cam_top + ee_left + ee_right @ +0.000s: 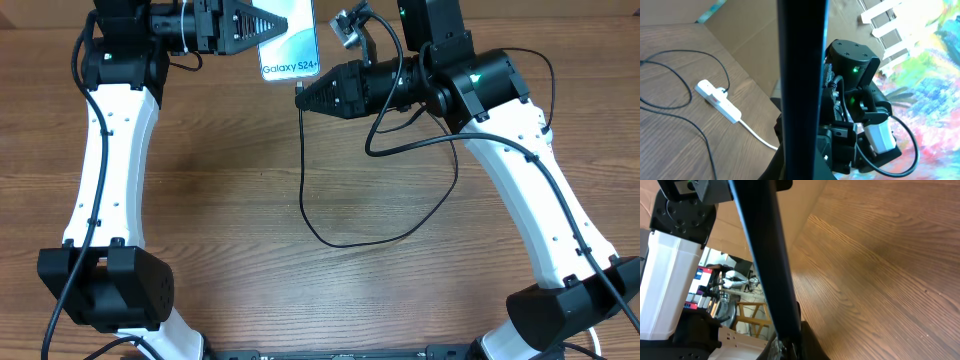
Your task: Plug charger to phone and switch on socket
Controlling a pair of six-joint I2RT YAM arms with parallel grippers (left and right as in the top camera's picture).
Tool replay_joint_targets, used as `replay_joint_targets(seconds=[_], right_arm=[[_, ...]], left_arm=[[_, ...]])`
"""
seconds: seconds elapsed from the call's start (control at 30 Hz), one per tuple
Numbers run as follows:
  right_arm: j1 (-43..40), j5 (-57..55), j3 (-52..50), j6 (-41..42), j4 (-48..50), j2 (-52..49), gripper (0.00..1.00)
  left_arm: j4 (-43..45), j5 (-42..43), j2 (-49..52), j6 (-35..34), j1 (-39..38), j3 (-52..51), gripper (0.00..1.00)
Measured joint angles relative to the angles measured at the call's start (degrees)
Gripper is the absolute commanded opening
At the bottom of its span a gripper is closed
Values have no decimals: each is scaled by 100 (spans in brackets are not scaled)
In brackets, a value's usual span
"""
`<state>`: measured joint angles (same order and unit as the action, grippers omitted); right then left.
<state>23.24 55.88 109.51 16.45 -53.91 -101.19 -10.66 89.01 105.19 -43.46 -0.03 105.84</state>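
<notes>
We've got the left gripper (272, 28) clamped on the phone (292, 45), far centre, its long axis running near-to-far. The right gripper (303, 97), closed on the charger (303, 170) tip, sits just at the phone's near end, so the plug must travel far-ward.

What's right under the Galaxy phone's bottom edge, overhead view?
Under the blue-lit slim smartphone: the right claw, thin black cable hanging from it onto the wooden table. Its plug tip is visible; it isn't seated yet.
</notes>
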Motion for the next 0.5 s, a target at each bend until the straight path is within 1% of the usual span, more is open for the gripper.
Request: replay_joint_targets(seconds=[0.13,0.5], right_arm=[[-2,103,0,2,221,0,4],[-2,444,0,4,232,-13,4]], left_arm=[[0,0,0,-144,0,0,4],[0,0,0,-162,0,0,4]])
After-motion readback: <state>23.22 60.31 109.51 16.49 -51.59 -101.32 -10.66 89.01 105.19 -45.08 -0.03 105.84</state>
